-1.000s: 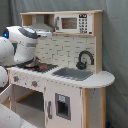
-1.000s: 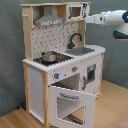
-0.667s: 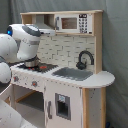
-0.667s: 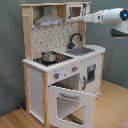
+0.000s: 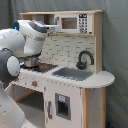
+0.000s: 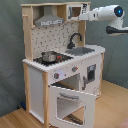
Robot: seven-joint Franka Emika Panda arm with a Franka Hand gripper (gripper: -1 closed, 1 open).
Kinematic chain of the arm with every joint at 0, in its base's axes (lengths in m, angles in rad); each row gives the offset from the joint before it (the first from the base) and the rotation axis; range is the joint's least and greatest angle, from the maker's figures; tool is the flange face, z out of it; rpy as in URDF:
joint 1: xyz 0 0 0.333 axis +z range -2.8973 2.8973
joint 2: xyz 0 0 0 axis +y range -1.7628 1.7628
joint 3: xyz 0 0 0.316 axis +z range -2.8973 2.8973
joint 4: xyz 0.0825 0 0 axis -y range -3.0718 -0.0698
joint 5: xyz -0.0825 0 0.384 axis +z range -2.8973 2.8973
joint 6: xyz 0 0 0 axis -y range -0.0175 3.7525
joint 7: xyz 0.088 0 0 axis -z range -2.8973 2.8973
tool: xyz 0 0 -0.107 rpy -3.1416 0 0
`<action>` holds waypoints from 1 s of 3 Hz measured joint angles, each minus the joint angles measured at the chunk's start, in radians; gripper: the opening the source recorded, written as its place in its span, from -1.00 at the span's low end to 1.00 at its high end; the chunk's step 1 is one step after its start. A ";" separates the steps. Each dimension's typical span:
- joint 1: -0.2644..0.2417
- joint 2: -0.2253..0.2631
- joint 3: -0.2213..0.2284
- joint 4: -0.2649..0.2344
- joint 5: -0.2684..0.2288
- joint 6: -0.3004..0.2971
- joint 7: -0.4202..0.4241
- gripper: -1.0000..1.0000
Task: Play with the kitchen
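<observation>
The kitchen (image 5: 75,92) (image 6: 40,80) is a tall white and light-wood toy. It has a grey hood (image 6: 47,20), a small microwave (image 5: 74,23) (image 6: 75,11) on the top shelf, a black faucet (image 5: 85,59) (image 6: 75,39) and a sink (image 5: 74,74) (image 6: 82,50). A metal pot (image 6: 49,56) (image 5: 31,62) stands on the stove. The oven door (image 6: 70,102) hangs open, swung out sideways. My gripper (image 6: 81,13) (image 5: 52,28) is held high at the top shelf, right at the microwave's side.
The white arm (image 6: 107,12) (image 5: 30,35) reaches across above the counter. A grey curtain (image 5: 115,50) hangs behind the kitchen, which stands on a wooden floor (image 6: 112,112). A small door with a dark panel (image 5: 62,106) stays closed under the sink.
The arm has stretched further toward the kitchen's top shelf, bringing the gripper closer to the microwave. The pot and the open oven door have not moved.
</observation>
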 joint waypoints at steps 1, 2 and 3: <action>-0.019 0.065 0.000 0.041 0.000 0.001 -0.068 1.00; -0.031 0.145 0.001 0.100 0.000 0.006 -0.090 1.00; -0.031 0.217 0.023 0.168 0.000 0.006 -0.090 1.00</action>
